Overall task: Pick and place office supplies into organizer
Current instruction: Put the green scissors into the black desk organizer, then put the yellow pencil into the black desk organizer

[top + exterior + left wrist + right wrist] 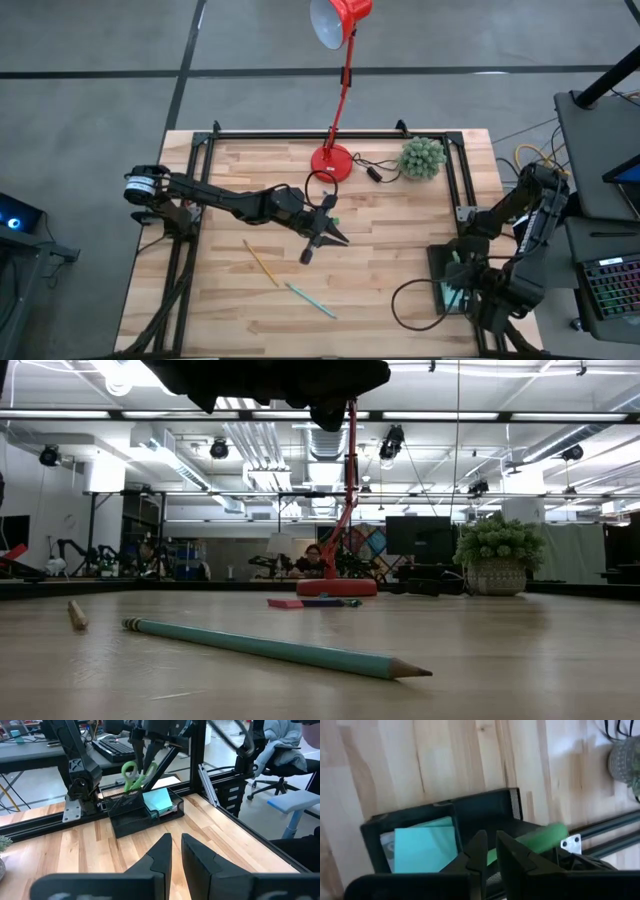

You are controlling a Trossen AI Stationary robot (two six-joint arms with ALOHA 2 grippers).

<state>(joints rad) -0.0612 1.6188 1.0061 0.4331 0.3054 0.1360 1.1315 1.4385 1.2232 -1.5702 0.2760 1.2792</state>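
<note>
My right gripper (pixel 455 275) stands over the dark organizer (pixel 440 262) at the table's right edge, shut on the green-handled scissors (pixel 132 776). A light-teal sticky-note pad (pixel 427 847) lies in the organizer's compartment beside them. My left gripper (pixel 335 238) hovers above the middle of the table, shut and empty, pointing toward the organizer (pixel 135 822). The yellow pencil (pixel 262 262) and the teal pencil (pixel 310 300) lie flat on the wood, nearer the front. A small pink piece (pixel 285 603) and a green piece (pixel 345 602) lie near the lamp's base. My right gripper pinches the scissors' green handle part (pixel 492 856) between its two fingers, coming from above and pointing down. The scissors stand upright with the handle loops (pixel 129 770) up. Their lower end reaches into the organizer; whether it rests there is hidden by the mesh wall.
A red desk lamp stands on its base (pixel 331 160) at the far middle, with a green fuzzy plant (pixel 422 157) to its right. Black frame rails (pixel 330 133) run round the table's edges. A dark cable (pixel 410 300) loops near the organizer. A person (pixel 313 560) sits far behind the table.
</note>
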